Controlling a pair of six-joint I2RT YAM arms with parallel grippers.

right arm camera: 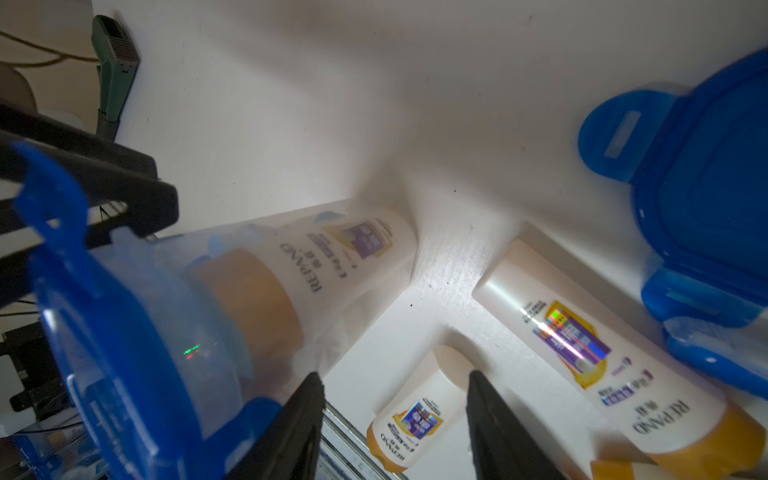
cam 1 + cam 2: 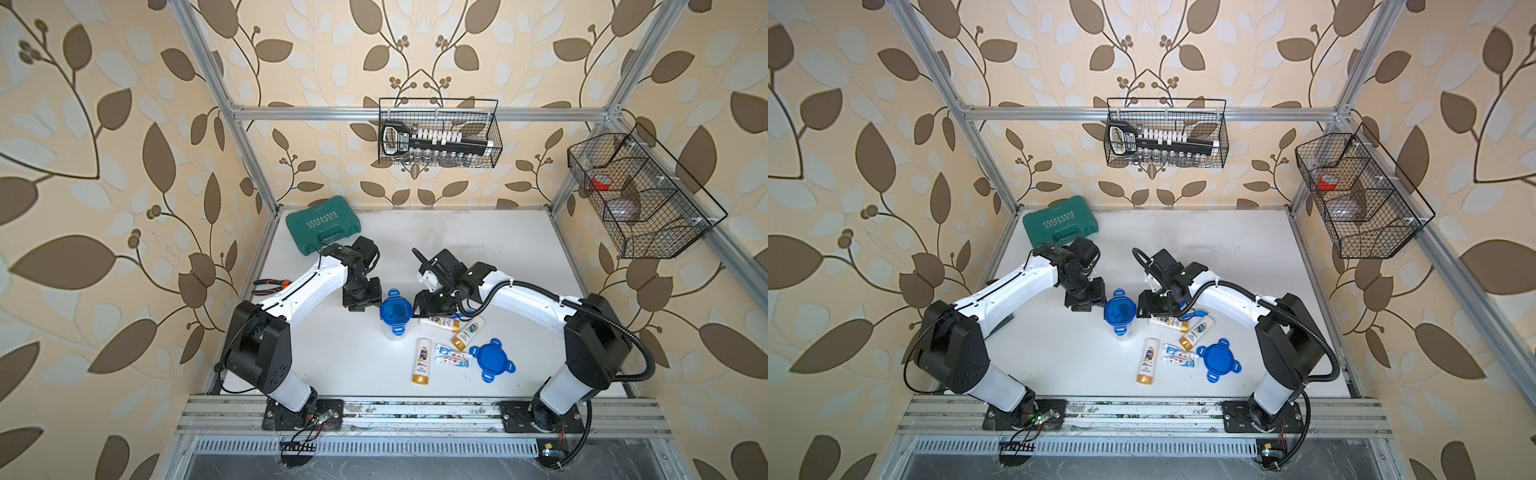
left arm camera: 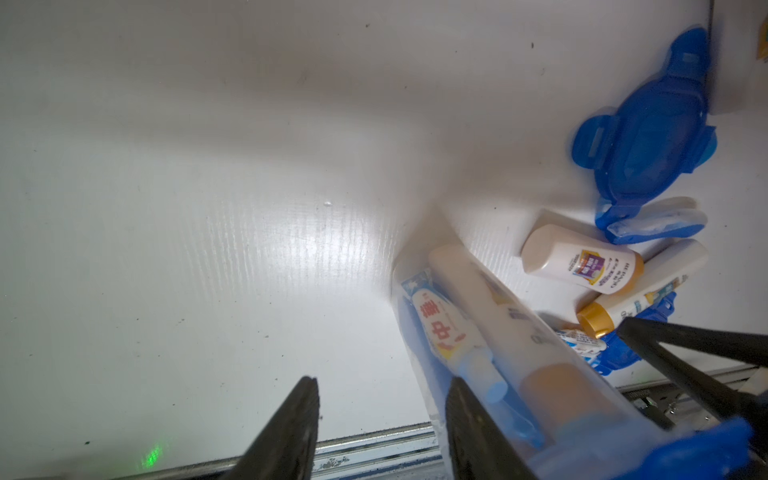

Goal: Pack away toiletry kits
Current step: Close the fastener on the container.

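- Three bottles [image 2: 421, 360], two tubes [image 2: 451, 354] and a spare lid [image 2: 490, 359] lie loose on the near tabletop [image 2: 332, 365]. Probably light and slick; grip across the body.
- Jar [image 2: 395, 318]: mid-tabletop, upright, lidded, rigid; grip the wall.
- Flanking it: left pincer [image 3: 382, 382], right pincer [image 1: 395, 376], each half-open, empty.

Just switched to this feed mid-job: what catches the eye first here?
A lidded clear jar stands mid-scene holding a bottle and a tube, with the left pincer and right pincer open on either side of it. Close beside it, three gold-capped bottles, two toothpaste tubes and a spare blue lid lie loose. A green tool case sits in the far left corner.
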